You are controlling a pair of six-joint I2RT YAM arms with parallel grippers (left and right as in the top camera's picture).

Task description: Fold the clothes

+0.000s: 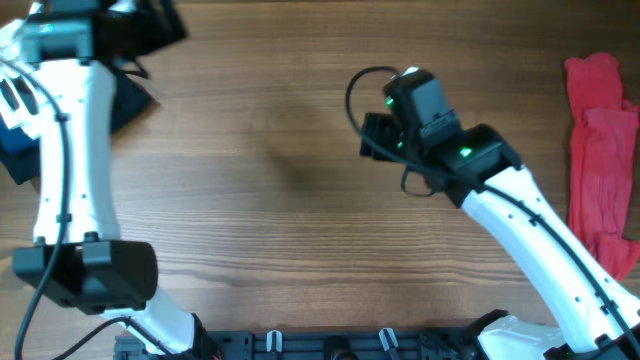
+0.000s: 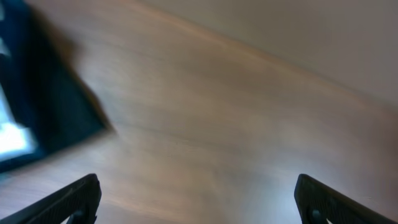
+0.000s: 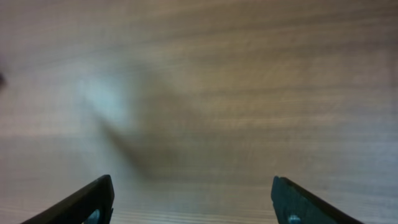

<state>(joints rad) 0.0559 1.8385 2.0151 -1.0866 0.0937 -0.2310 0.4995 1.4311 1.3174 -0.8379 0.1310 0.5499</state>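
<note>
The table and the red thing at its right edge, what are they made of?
The table looks like wood or a wood-look laminate, matte: long brown grain lines run across it, with only a faint sheen in the right wrist view. The red thing looks like soft, dull cloth: it lies limp, with folds and creases.

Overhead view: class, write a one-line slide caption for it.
Wooden table: left gripper by dark clothes top left, right gripper mid-table, red shirts at right edge.
</note>
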